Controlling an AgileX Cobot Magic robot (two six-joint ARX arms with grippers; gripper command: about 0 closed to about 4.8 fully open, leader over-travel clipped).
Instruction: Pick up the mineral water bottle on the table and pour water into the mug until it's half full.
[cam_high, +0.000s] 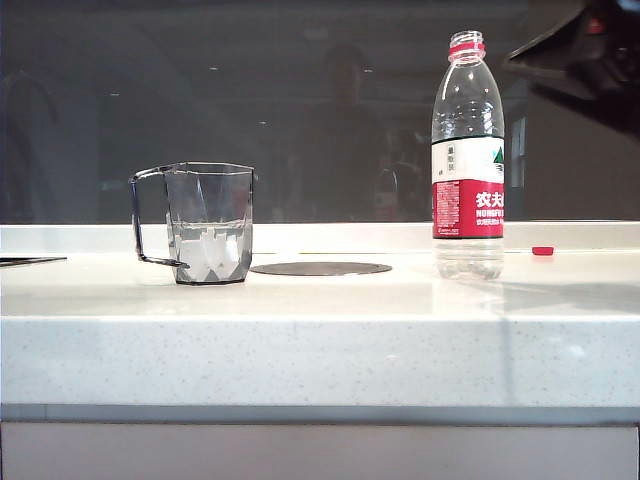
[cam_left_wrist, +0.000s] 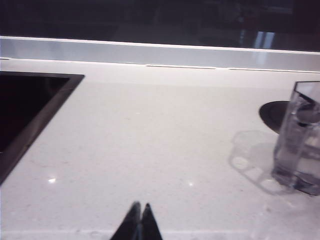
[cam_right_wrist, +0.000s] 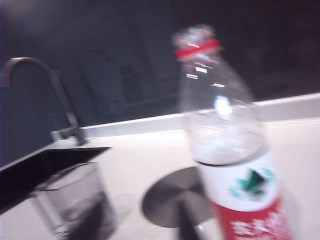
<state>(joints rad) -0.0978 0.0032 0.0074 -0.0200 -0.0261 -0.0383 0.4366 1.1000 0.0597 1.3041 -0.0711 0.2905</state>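
Observation:
The mineral water bottle (cam_high: 467, 160) stands upright and uncapped on the right of the table (cam_high: 320, 340). The mug (cam_high: 210, 222) stands to the left, handle pointing left, with water (cam_high: 210, 245) up to about mid-height. My right gripper (cam_right_wrist: 144, 225) is open and blurred by motion; its dark fingers (cam_right_wrist: 100, 220) stand apart with nothing between them. The bottle (cam_right_wrist: 225, 150) is just beside one finger and the mug (cam_right_wrist: 70, 200) behind the other. In the exterior view the right arm (cam_high: 585, 50) hangs above and right of the bottle. My left gripper (cam_left_wrist: 140, 210) is shut, low over bare table, apart from the mug (cam_left_wrist: 300, 145).
A flat dark round disc (cam_high: 320, 268) lies in the table between mug and bottle. A small red cap (cam_high: 542, 250) rests behind the bottle to its right. A black recessed basin (cam_left_wrist: 25, 110) with a curved tap (cam_right_wrist: 50, 90) lies beyond the mug.

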